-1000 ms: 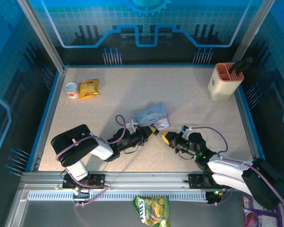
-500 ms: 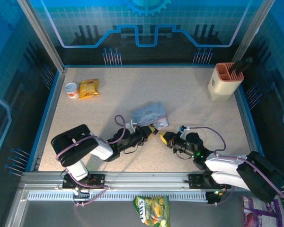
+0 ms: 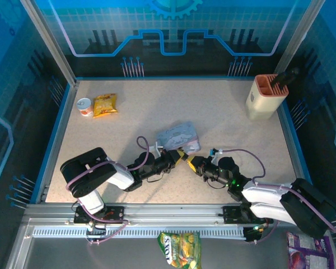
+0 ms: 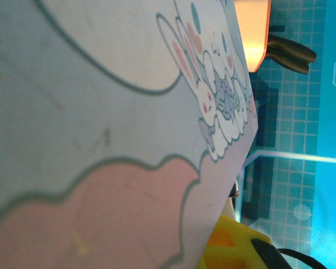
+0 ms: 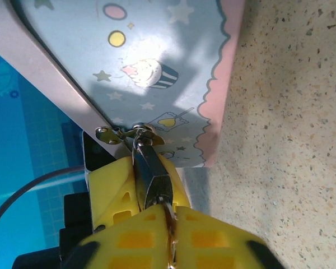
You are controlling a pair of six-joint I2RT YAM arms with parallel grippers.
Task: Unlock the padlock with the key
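The pale blue cartoon-printed tin box point(image 3: 178, 136) lies mid-table, close up in the left wrist view point(image 4: 101, 112) and the right wrist view point(image 5: 157, 50). The dark padlock point(image 5: 151, 168) hangs from the box's metal hasp point(image 5: 109, 134). My left gripper point(image 3: 181, 154) is shut on the padlock, one yellow finger point(image 5: 112, 188) on each side of its body. The thin silvery key point(image 5: 169, 221) sticks into the padlock's lower end. My right gripper point(image 5: 171, 224) is shut on the key, its tips just below the padlock. From above, the right gripper point(image 3: 191, 161) meets the left one tip to tip.
A beige holder with orange inserts point(image 3: 265, 96) stands at the back right. A yellow snack bag point(image 3: 105, 105) and a small cup point(image 3: 85, 106) lie at the back left. Another snack bag point(image 3: 180, 249) lies off the table in front of the arm bases.
My right gripper has slid left and slightly forward, up against the left gripper's tips at the box. The left arm has held still.
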